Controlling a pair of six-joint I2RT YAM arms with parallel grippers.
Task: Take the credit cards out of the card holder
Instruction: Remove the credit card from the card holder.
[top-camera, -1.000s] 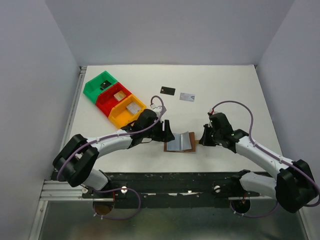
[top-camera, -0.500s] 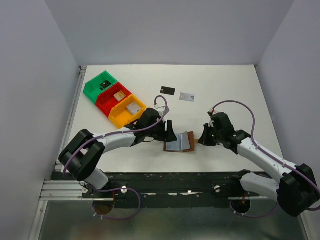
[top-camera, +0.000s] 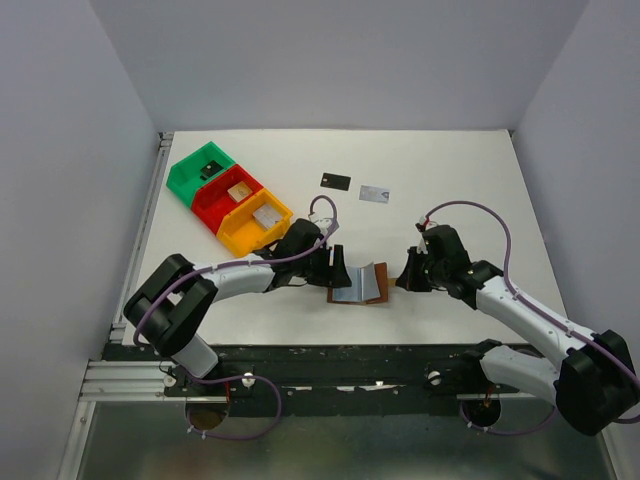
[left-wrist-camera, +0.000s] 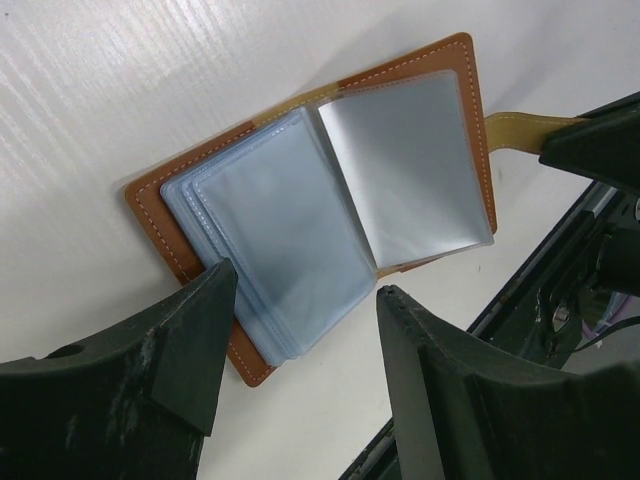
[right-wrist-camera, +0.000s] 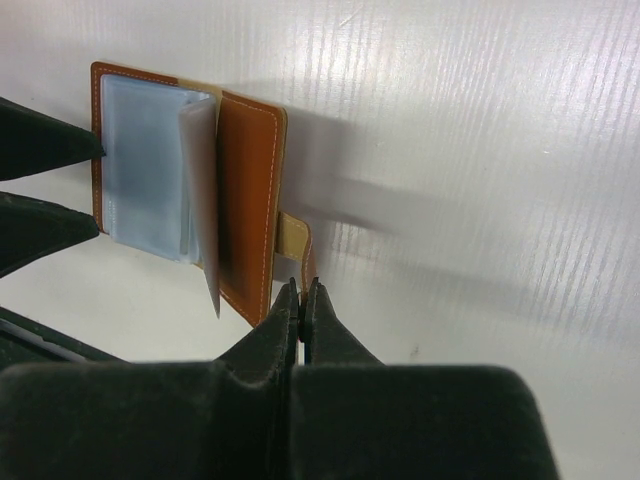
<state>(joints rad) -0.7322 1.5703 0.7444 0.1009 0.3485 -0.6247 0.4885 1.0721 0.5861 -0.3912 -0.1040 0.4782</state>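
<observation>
Card holder (top-camera: 360, 284) lies open mid-table btwn my grippers, clear sleeves fanned. R gripper (right-wrist-camera: 301, 300) is pinched tight on the closing tab (right-wrist-camera: 296, 240), anchoring it. L gripper (left-wrist-camera: 305, 300) gapes over the left sleeve stack, gripping nothing. Judgement: hold tab taut, ease one L finger shallow into a sleeve mouth. Can't tell if cards remain inside.

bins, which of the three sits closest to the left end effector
The yellow bin, at the row's near end; the red bin and green bin lie farther back from the left end effector.
</observation>
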